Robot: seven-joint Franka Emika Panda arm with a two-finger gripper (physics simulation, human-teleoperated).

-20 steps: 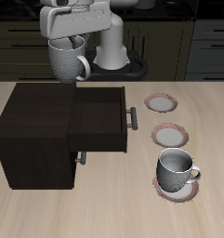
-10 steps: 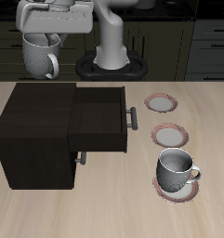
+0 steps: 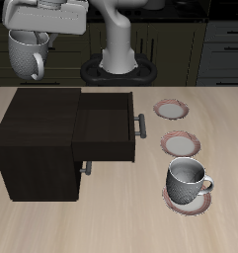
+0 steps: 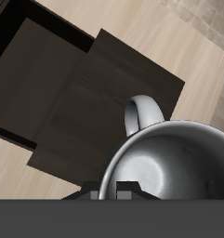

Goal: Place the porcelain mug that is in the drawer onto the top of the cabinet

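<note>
The porcelain mug [image 3: 29,55], light grey and speckled, hangs upright from my gripper [image 3: 32,36], which is shut on its rim. It is held high in the air, behind and above the back corner of the cabinet [image 3: 39,121] at the end away from the open drawer [image 3: 106,126]. The drawer is pulled out and shows nothing inside. In the wrist view the mug's pale inside [image 4: 174,167] and its loop handle [image 4: 144,112] fill the near field, with the cabinet's flat top [image 4: 104,107] below.
A slightly smaller grey mug [image 3: 187,180] stands on a plate [image 3: 186,201] near the table's front edge. Two bare plates [image 3: 173,109] [image 3: 180,144] lie beside the drawer's front. The lower drawer is closed, with its handle [image 3: 87,168] showing.
My gripper has carried the mug sideways, away from the open drawer's side, toward the cabinet's closed end, staying high. Nothing else has moved.
</note>
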